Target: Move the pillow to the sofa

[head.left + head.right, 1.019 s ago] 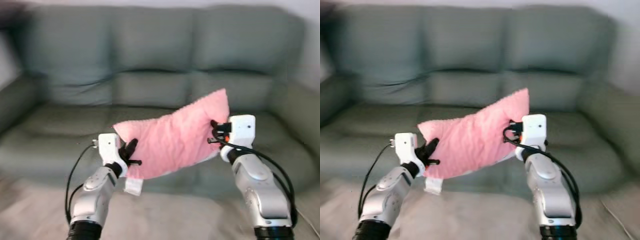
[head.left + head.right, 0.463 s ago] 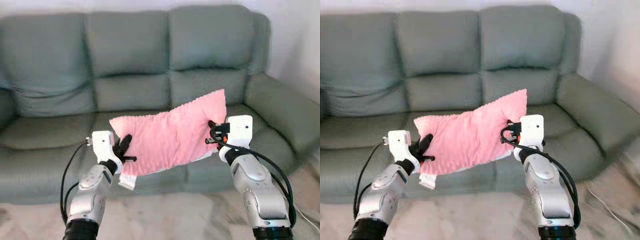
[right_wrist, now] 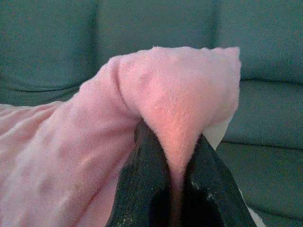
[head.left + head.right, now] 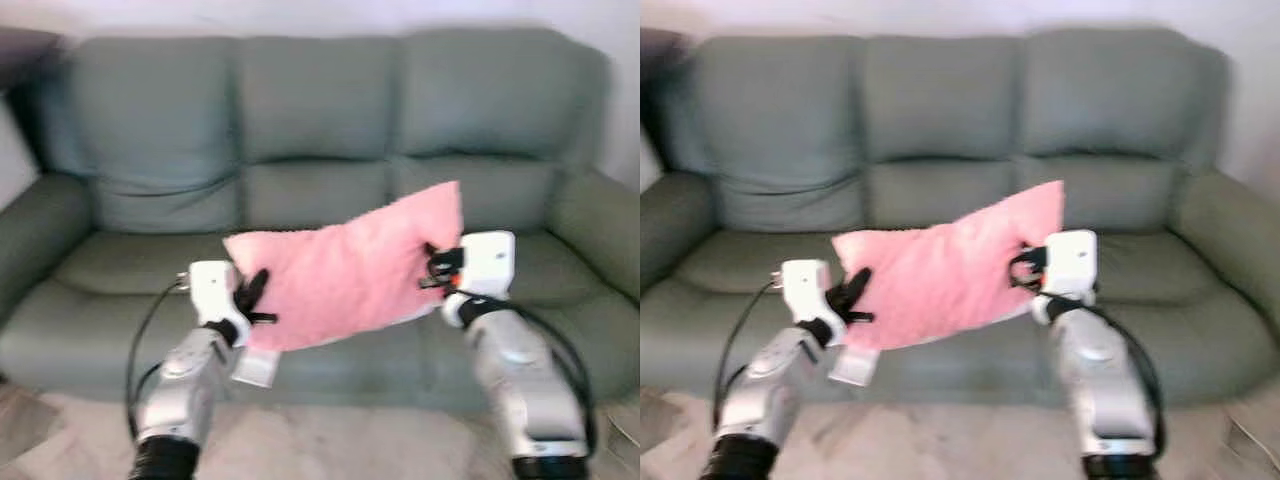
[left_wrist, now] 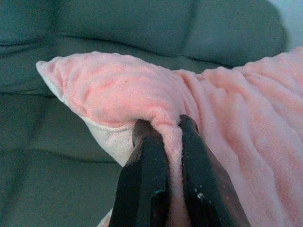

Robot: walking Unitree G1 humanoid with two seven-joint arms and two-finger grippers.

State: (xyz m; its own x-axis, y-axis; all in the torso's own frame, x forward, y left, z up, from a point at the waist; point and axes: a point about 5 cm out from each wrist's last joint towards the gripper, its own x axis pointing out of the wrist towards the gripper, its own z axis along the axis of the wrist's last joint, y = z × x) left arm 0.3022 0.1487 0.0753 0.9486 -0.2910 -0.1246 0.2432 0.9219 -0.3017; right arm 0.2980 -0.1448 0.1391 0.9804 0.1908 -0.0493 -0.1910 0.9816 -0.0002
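Observation:
A fluffy pink pillow (image 4: 345, 272) hangs in the air between my two arms, in front of the grey-green sofa (image 4: 320, 120). My left gripper (image 4: 250, 297) is shut on the pillow's left edge, its black fingers (image 5: 147, 170) pinching a fold of the pink fabric. My right gripper (image 4: 432, 265) is shut on the pillow's right edge, which rides higher; its fingers (image 3: 142, 184) clamp a fold there too. A white label (image 4: 255, 368) dangles under the pillow's left corner. The pillow hovers in front of the seat cushions (image 4: 130, 262).
The sofa has three seats, with armrests at the left (image 4: 35, 225) and the right (image 4: 600, 225). Pale tiled floor (image 4: 330, 445) lies in front of it. A white wall (image 4: 1250, 60) rises behind the sofa.
The camera has swung and the picture is blurred; the sofa now sits more centred. Both grippers keep their hold on the pillow, which stays at the same height.

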